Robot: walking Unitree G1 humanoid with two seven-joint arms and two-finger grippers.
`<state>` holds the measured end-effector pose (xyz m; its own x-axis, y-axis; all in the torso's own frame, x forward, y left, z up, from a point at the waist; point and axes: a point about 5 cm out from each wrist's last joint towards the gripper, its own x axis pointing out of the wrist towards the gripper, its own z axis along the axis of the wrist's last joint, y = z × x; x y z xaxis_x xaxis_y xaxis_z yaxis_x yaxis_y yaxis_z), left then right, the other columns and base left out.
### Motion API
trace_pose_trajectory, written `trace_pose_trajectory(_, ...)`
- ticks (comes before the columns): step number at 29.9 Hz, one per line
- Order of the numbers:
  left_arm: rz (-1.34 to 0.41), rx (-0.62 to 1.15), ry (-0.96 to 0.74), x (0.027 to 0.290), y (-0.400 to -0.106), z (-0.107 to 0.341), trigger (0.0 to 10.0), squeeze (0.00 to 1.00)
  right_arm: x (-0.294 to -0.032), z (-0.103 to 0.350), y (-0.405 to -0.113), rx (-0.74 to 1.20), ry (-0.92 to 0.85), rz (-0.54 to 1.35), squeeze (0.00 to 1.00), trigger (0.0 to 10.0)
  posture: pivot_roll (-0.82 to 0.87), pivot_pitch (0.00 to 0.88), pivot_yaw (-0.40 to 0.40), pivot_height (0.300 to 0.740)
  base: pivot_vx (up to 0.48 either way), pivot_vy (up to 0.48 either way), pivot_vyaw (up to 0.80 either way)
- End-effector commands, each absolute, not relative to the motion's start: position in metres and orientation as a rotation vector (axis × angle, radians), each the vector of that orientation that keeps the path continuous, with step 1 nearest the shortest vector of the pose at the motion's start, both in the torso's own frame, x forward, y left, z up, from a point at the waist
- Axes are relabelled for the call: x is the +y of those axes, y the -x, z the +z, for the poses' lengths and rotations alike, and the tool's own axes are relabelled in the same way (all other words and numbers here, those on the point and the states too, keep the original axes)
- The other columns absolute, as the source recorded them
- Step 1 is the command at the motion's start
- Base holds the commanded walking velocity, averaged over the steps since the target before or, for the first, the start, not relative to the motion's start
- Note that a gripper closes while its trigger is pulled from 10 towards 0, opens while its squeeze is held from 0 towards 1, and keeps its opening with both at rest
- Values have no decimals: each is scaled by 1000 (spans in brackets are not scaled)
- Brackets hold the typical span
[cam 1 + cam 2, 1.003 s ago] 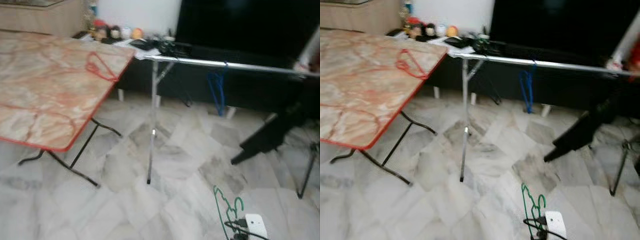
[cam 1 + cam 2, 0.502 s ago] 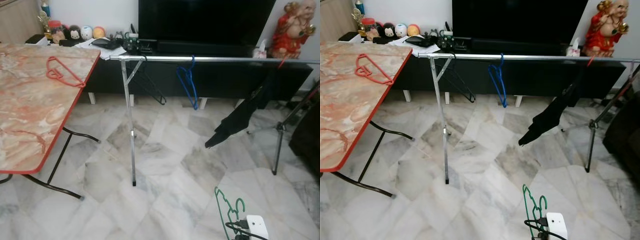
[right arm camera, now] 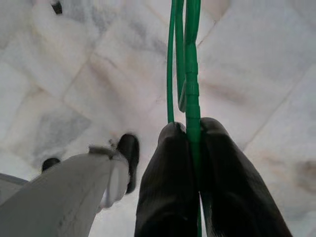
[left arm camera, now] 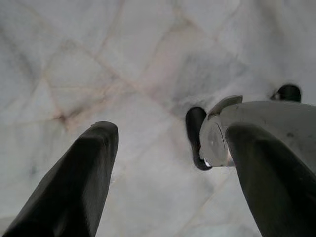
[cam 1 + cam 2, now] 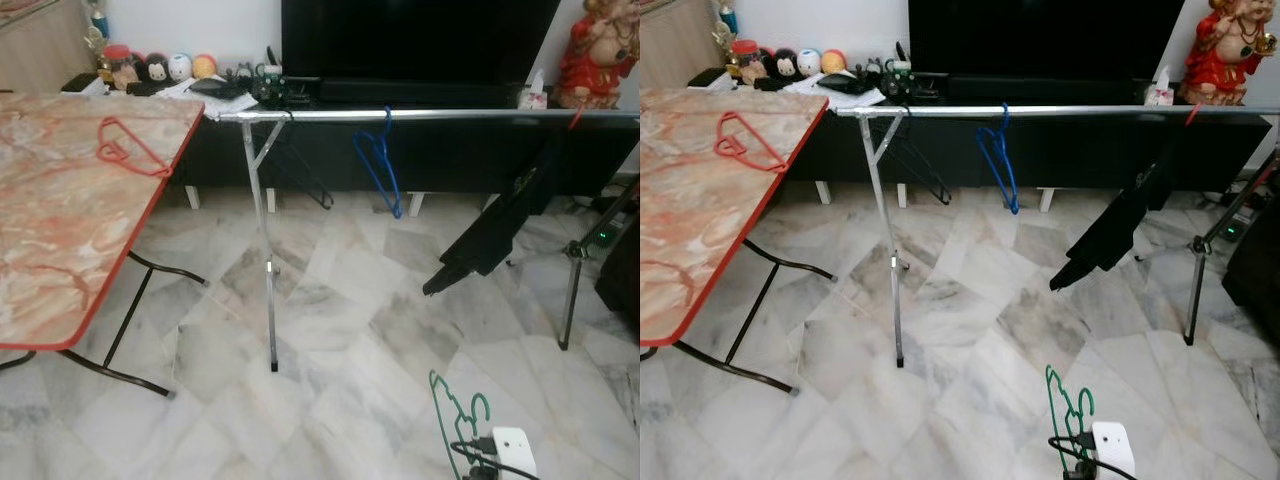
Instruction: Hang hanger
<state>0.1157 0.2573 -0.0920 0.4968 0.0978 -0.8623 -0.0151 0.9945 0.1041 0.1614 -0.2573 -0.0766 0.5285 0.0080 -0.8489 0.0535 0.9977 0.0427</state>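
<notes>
My right gripper [image 3: 193,129] is shut on a green hanger [image 3: 191,74], pinched between both black fingers. In the eye views the green hanger [image 5: 455,415] hangs low at the bottom right, above the marble floor. A silver clothes rail [image 5: 420,115] runs across the room ahead. On it hang a blue hanger [image 5: 378,160], a black hanger [image 5: 300,170] and a black garment [image 5: 495,235]. A red hanger [image 5: 125,145] lies on the folding table [image 5: 60,260] at the left. My left gripper [image 4: 172,129] points at the floor, open, with nothing between its fingers.
A dark TV cabinet [image 5: 330,150] with a large screen [image 5: 420,40] stands behind the rail. Small figures [image 5: 160,68] and a red statue [image 5: 600,55] sit on it. The rail's legs [image 5: 265,260] and the table's black legs [image 5: 130,330] stand on the marble floor [image 5: 340,330].
The camera has swung and steadied: the blurred view from a second ago is now sharp and centred on the rail. The green hanger stays in my right gripper.
</notes>
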Motion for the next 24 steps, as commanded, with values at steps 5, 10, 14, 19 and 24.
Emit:
trace_pose_trajectory(5, 52, 1090, -107, 258, -106, -95, 10000, 0, -258, -76, -163, 997, -79, -42, 0, 10000, 14, 0, -32, 716, 0, -274, 0)
trace_pose_trajectory(10, 52, 1090, -104, 258, -107, -95, 10000, 0, -258, -76, -163, 997, -78, -44, 0, 10000, 14, 0, -32, 716, 0, -272, 0)
trace_pose_trajectory(14, 51, 1088, -102, 258, -107, -95, 10000, 0, -258, -76, -163, 996, -78, -45, 0, 10000, 13, 0, -32, 716, 0, -274, 0)
trace_pose_trajectory(19, 48, 1089, -100, 257, -107, -95, 10000, 0, -258, -76, -163, 997, -74, -46, 0, 10000, 14, 0, -30, 716, 0, -218, 0)
trace_pose_trajectory(24, 52, 1086, -95, 257, -108, -95, 10000, 0, -258, -75, -164, 994, -75, -50, 0, 10000, 13, 0, -23, 716, 0, 0, 0)
